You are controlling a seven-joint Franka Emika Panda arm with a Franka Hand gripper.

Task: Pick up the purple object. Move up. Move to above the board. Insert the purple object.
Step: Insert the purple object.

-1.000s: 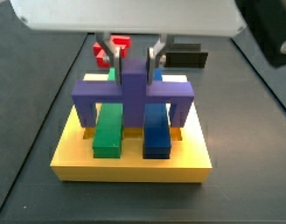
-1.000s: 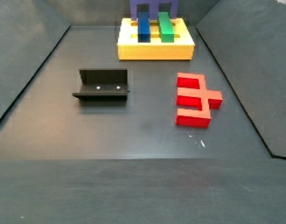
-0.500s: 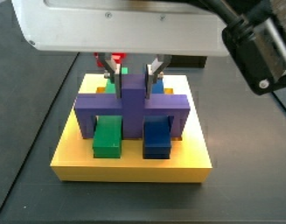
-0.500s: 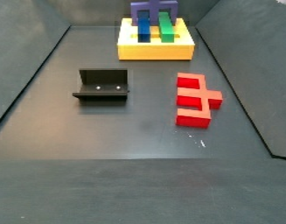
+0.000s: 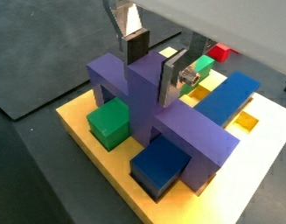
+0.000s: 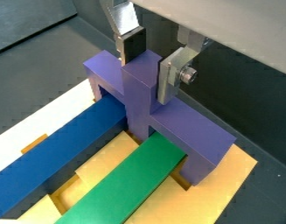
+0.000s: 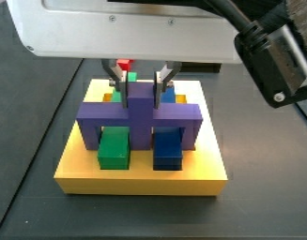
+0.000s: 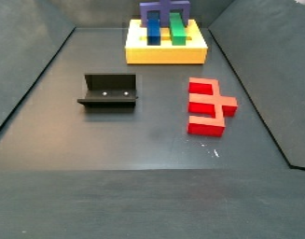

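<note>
Nearest the fixed camera that looks down the length of the surface (image 8: 155,140) lie the red block (image 8: 210,105) and the fixture (image 8: 108,91), both well apart from the work and in the same places as a second ago. Farther back sits the board (image 7: 141,173), with the green bar (image 7: 115,147) and the blue bar (image 7: 168,148) lying in its slots, and the purple object (image 7: 139,112) straddling them. The change is there: over the last second the purple object has sunk, so that in a side view its crossbar now sits lower over the two bars than it did, and its end legs reach down into the board beside them; whether they have bottomed out cannot be told, since the bars and the crossbar hide the slot floors. The gripper (image 5: 155,63) has come down with it and is pinching the purple object's upright stem, its silver fingers (image 6: 176,70) pressed flat against either side of that stem in both wrist views. Behind the board, the arm's white housing fills the upper part of a side view and hides what lies beyond. By my judgement the insertion is nearly or wholly done: the block stands square to the board with no tilt visible, so what remains is most likely a last small press, then letting go and lifting clear.
</note>
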